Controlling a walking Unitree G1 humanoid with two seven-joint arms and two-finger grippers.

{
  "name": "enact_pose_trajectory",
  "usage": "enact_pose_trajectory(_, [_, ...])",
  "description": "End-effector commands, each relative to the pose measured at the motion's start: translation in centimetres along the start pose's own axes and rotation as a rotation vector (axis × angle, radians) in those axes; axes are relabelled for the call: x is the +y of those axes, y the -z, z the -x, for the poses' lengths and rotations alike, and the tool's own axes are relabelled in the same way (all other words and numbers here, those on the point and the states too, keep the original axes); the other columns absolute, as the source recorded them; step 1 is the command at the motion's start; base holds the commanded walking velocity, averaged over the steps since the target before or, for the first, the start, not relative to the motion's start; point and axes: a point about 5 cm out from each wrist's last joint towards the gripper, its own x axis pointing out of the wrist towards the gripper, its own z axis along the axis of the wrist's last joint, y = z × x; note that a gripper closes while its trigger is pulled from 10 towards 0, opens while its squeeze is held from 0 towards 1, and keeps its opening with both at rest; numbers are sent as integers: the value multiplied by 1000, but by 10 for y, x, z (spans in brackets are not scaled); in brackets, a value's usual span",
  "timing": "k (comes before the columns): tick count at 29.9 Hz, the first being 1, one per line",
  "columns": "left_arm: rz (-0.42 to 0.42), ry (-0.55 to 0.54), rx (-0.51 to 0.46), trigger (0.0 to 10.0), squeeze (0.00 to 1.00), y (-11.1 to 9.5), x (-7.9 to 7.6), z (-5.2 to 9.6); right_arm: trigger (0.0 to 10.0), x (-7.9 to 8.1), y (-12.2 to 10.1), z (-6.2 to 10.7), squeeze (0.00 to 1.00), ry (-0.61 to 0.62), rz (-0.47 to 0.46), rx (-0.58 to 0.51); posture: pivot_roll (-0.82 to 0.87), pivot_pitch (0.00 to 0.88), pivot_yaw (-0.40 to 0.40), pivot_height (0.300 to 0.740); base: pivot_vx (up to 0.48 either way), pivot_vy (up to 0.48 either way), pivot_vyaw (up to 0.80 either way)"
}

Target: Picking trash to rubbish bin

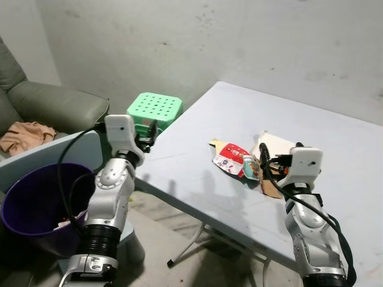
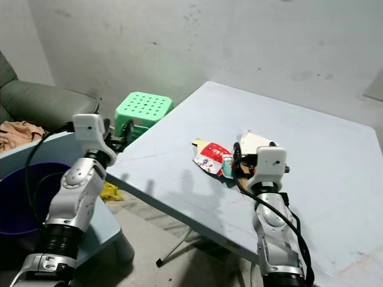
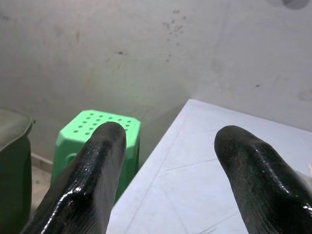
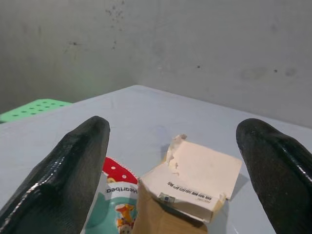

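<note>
Right wrist view: torn cardboard box (image 4: 195,178) lies between spread right gripper (image 4: 183,170) jaws, untouched

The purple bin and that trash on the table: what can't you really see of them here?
- Purple bin: its inside is dark and partly behind the left arm, so the contents are unclear.
- Torn cardboard box: its lower part is cut off by the right wrist view's edge.
- Snack wrapper: partly behind the right claw; its print is only partly readable.

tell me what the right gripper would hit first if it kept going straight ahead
Most likely the wall, passing above the torn cardboard box, lying on the table between the open fingers of the right gripper. The red snack wrapper lies beside it, off-line.
</note>
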Motion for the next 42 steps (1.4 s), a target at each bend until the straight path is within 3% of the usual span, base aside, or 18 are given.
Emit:
enact_pose_trajectory(1, [-22,18,-5,10000,0,-4,-2,0,10000,3,-5,-2,0,-22,-23,-6,-20,0,-60,740,0,0,0])
enact_pose_trajectory(8, [-52,104,43,10000,0,8,-22,9,10000,3,3,2,0,-120,10,63,-19,0,-60,740,0,0,0])
enact_pose_trajectory(14, [-59,215,90,10000,0,15,-43,17,10000,-2,5,1,0,-130,18,100,-18,0,-62,740,0,0,0])
enact_pose_trajectory(15, [-78,299,103,10000,0,20,-56,23,10000,-6,5,0,0,-121,49,110,-20,0,-65,740,0,0,0])
enact_pose_trajectory(19, [-112,373,109,10000,0,23,-67,29,10000,-11,5,-2,0,-91,75,121,-20,0,-66,740,0,0,0])
enact_pose_trajectory(22, [-178,496,93,10000,0,25,-88,43,10000,-23,9,2,0,-111,99,150,-24,0,-62,740,0,0,0])
enact_pose_trajectory(31, [-188,611,71,10000,0,21,-96,57,10000,-47,11,24,0,-109,82,183,-38,0,-53,740,0,0,0])
enact_pose_trajectory(33, [-185,622,68,10000,0,20,-95,58,10000,-44,11,38,0,-138,54,191,-51,0,-45,740,0,0,0])
enact_pose_trajectory(42, [-182,658,68,10000,0,17,-95,59,10000,-26,12,69,0,-278,-33,214,-80,0,-23,740,0,0,0])
